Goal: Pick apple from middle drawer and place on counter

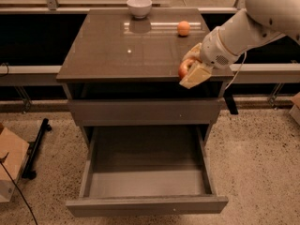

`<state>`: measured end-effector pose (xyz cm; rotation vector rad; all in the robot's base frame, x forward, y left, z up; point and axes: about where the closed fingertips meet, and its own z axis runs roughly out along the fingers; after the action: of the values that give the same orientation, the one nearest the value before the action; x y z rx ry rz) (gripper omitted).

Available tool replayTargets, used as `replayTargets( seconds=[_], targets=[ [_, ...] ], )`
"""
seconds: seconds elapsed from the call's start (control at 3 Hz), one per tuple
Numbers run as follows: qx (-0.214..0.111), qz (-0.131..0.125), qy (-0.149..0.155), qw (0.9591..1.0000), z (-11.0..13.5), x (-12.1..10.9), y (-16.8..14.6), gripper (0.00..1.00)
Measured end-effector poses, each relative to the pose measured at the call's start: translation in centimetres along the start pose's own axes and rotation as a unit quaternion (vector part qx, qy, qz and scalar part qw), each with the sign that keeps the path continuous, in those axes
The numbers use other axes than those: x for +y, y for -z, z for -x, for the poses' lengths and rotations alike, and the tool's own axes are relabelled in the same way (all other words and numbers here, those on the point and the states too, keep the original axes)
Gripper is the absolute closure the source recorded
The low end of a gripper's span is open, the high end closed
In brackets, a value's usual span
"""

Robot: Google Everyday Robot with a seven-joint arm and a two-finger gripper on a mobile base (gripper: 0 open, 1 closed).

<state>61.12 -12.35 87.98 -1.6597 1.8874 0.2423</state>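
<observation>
Gripper (186, 71) at the counter's (117, 55) front right edge, its two tan fingers clamped on the apple (183, 68), one finger on either side of the fruit. Apple sits right at the rim; whether it touches the slab can't be told. Below the counter the middle drawer (145, 172) stands pulled out, inside bare. At the counter's back edge: a white bowl (139, 6). An orange fruit (183, 28) lies back right, well apart from the apple.

The red apple (183, 69), clamped in the gripper (189, 65), sits at the front right edge of the glossy brown counter (126, 46), above the pulled-out grey-brown middle drawer (145, 204).
</observation>
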Motion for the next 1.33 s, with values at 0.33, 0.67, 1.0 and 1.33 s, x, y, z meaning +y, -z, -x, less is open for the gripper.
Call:
replayTargets(
  seconds=[0.33,0.67,1.0,1.33],
  targets=[
    [-0.021,-0.048,-0.012,0.9986,1.8,-3.0,-0.2,1.00],
    [-0.052,-0.075,-0.033,0.9953,3.3,-6.3,-1.6,1.00],
    [-0.077,-0.078,-0.054,0.9925,4.0,-9.4,-3.6,1.00],
    [-0.104,-0.078,-0.078,0.9885,4.2,-12.0,-5.2,0.83]
  ],
)
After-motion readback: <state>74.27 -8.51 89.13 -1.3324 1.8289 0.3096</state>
